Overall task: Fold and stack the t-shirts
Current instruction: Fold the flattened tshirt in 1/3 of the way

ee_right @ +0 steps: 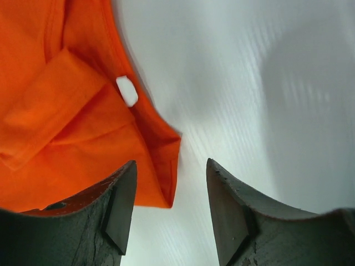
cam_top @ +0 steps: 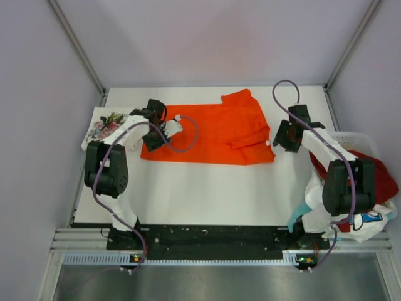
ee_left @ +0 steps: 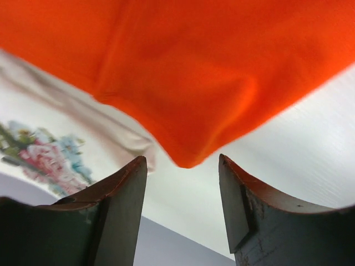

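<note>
Orange-red t-shirt lies flat mid-table, long axis left-right between the arms; left gripper, jaws apart and empty, sits at its left corner, right gripper, also released, just off its right corner, each equally near

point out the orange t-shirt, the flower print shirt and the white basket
orange t-shirt (cam_top: 213, 135), top external view, middle of the body panel
flower print shirt (cam_top: 106, 124), top external view, on the floral print at the table's left edge
white basket (cam_top: 352, 139), top external view, on its lattice rim at far right
</note>
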Motion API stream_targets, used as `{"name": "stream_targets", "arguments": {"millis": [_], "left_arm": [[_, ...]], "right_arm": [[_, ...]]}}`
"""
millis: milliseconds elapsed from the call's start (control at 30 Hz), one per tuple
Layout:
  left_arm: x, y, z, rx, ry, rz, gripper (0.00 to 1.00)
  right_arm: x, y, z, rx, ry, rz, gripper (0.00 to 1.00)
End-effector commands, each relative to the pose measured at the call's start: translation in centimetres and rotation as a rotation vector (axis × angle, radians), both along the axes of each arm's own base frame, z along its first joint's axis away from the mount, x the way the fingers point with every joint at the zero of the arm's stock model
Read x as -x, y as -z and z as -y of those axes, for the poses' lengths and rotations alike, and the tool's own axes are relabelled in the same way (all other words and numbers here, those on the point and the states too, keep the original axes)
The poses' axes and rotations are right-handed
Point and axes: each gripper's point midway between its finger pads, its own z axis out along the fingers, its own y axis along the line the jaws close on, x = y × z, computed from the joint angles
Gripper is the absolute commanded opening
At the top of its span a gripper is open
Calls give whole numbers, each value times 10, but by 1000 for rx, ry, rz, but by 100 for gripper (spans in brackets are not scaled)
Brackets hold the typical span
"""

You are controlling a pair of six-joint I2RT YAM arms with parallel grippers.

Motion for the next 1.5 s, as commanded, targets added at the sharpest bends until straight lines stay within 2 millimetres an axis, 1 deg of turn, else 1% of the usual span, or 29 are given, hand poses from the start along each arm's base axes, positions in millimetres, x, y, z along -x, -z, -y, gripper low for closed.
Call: {"name": "stream_targets", "arguments": {"millis": [0, 67, 133, 233, 267, 300, 333, 367, 433, 467, 500, 567, 600, 733, 767, 867, 900, 1000, 1033, 1067, 1100, 1200, 1300, 1333, 1367, 1400, 1433, 1467], "left_arm": [[25, 21, 2, 29, 126, -75, 60], [24, 30, -1, 6, 134, -76, 61], [22, 38, -4, -10, 131, -78, 61], [23, 50, -6, -21, 125, -104, 61], [26, 54, -5, -20, 123, -116, 61], [28, 58, -6, -18, 121, -126, 61], [31, 62, -5, -15, 123, -137, 60], [34, 65, -5, -10, 122, -148, 55], [39, 68, -6, -10, 114, -159, 33], [43, 69, -7, -11, 110, -163, 19], [46, 69, -7, -12, 105, -167, 0], [54, 68, -10, -11, 89, -178, 0], [59, 66, -11, -13, 86, -184, 0], [90, 59, -15, -8, 63, -235, 0], [100, 58, -17, -8, 57, -255, 0], [142, 55, -19, 0, 47, -369, 0], [155, 53, -19, 7, 50, -404, 0], [192, 48, -20, 8, 53, -490, 0], [202, 46, -20, 10, 52, -510, 0], [212, 43, -20, 7, 50, -535, 0], [222, 41, -15, 34, 51, -560, 0], [239, 33, -12, 49, 53, -587, 8], [252, 24, -5, 97, 59, -619, 22], [254, 21, -2, 112, 60, -627, 28], [252, 18, 2, 129, 62, -622, 34], [248, 15, 4, 139, 63, -607, 40], [238, 10, 7, 152, 68, -571, 43], [225, 5, 10, 160, 69, -525, 47]], "right_arm": [[14, -3, -30, -150, -38, 65, 54], [13, 3, -43, -210, -66, 83, 55], [13, 14, -52, -252, -79, 55, 55], [17, 38, -56, -280, -63, -11, 55], [19, 47, -55, -283, -50, -39, 52], [23, 55, -54, -287, -38, -64, 43], [26, 61, -52, -293, -18, -83, 30], [30, 64, -50, -297, 1, -97, 19], [40, 70, -39, -295, 43, -128, 3], [44, 69, -34, -285, 58, -133, 0], [49, 68, -29, -275, 72, -138, 0], [61, 63, -21, -251, 93, -145, 0], [65, 57, -20, -247, 91, -136, 0], [95, 47, -17, -241, 108, -167, 0], [104, 46, -18, -244, 114, -184, 0], [136, 40, -23, -283, 135, -220, 0], [144, 35, -24, -292, 144, -215, 0], [174, 34, -20, -279, 181, -235, 0], [182, 33, -18, -271, 197, -237, 0], [185, 30, -19, -283, 208, -231, 0], [186, 26, -22, -303, 213, -223, 0], [202, 22, -26, -317, 216, -251, 0], [218, 18, -25, -307, 221, -269, 0], [221, 16, -21, -288, 228, -265, 11], [224, 12, -19, -278, 235, -253, 27], [227, 9, -16, -264, 243, -246, 35], [222, 1, -15, -265, 245, -213, 41], [218, -6, -15, -272, 245, -185, 44]]}}
